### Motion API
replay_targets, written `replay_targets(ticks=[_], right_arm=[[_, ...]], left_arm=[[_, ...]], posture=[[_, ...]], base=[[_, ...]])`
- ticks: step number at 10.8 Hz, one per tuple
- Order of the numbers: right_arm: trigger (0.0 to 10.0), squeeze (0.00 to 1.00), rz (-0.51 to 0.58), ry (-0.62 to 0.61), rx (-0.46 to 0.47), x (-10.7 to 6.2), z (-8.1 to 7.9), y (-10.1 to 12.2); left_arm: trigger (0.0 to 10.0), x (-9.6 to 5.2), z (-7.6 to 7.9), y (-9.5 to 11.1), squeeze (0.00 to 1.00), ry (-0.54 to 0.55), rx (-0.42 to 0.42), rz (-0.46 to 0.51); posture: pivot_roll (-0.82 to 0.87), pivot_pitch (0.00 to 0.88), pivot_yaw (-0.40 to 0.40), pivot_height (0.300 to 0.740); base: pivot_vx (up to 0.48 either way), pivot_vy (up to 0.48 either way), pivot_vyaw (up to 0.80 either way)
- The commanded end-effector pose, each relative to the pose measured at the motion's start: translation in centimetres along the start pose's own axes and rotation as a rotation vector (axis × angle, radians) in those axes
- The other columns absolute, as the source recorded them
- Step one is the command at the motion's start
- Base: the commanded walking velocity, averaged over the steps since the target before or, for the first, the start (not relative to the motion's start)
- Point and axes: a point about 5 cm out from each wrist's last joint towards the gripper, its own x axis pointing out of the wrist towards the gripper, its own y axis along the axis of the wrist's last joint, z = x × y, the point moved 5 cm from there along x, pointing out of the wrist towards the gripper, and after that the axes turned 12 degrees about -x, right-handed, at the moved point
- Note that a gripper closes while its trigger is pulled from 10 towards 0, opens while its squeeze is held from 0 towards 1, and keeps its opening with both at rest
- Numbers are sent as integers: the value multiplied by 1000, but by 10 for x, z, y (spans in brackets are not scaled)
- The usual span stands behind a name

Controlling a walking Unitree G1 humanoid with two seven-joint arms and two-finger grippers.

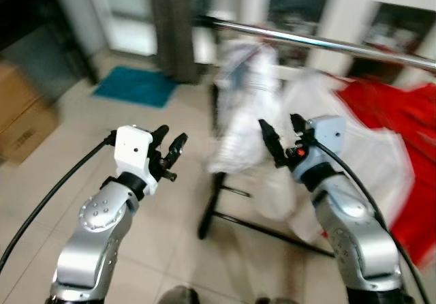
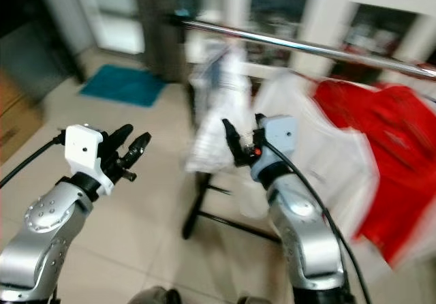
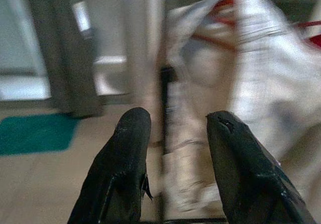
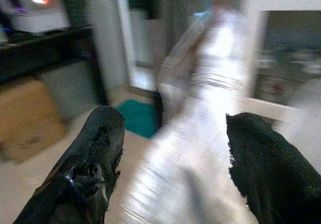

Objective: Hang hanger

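On the far silver rail [image 1: 327, 43] hang a white garment [image 1: 248, 106] and red garment [image 1: 398, 123]; any hanger there is blurred. Both grippers, left [image 1: 170, 153] and right [image 1: 281, 135], are spread and empty. Reaching blind risks snagging cloth.

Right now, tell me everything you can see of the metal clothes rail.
The metal clothes rail is a shiny silver bar running level across the scene above both grippers. It belongs to a rack with dark legs on the tiled floor. Blurred white garments and a red garment hang from it. Neither gripper touches it.
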Motion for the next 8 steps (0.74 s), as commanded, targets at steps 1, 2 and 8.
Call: replay_targets(ticks=[1,2,8], right_arm=[[10000,475,2,3,-7,0,2,1],[10000,408,4,-5,-4,0,2,2],[10000,0,12,-95,-24,4,23,19]], left_arm=[[10000,1,2,0,0,-10,12,-1],[10000,0,3,0,0,-17,17,-5],[10000,-7,12,-3,0,-129,36,-39]], posture=[[-42,112,43,740],[-40,112,41,740],[-42,105,41,740]], base=[[412,0,631],[412,0,0],[196,0,0]])
